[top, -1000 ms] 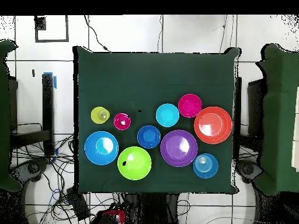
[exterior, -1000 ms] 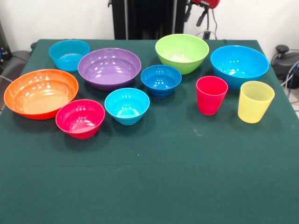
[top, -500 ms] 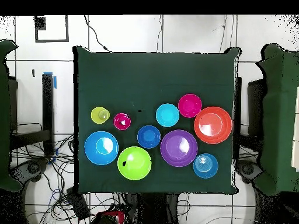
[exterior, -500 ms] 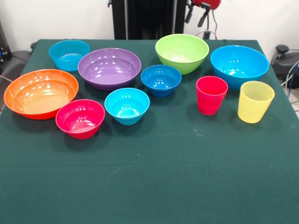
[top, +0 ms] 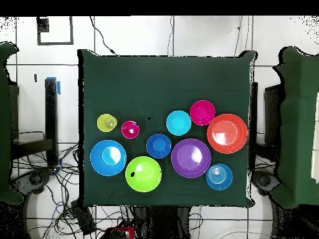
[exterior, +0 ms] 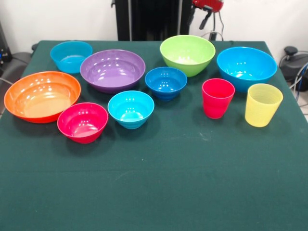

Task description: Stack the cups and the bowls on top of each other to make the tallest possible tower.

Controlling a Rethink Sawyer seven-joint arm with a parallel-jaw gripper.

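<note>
Since a second ago nothing on the table (exterior: 159, 192) has shifted: all ten pieces stand apart, none stacked. Only the gripper (exterior: 206, 10) has changed, sitting a little further left at the top edge of the front view than before (it shows as red housing with dark parts below, well behind the table).

Along the far side in the front view stand the cyan bowl (exterior: 71, 56), purple bowl (exterior: 112, 70), green bowl (exterior: 187, 54) and big blue bowl (exterior: 246, 67). Nearer are the orange bowl (exterior: 42, 96), pink bowl (exterior: 83, 121), light-blue bowl (exterior: 131, 109) and dark-blue bowl (exterior: 166, 82). The red cup (exterior: 217, 97) and yellow cup (exterior: 263, 104) stand upright just beside each other on the right, in front of the big blue bowl.

The gripper is cut off by the frame's top, but the claw is wide open. In the overhead view only a red patch shows below the table's edge.
</note>
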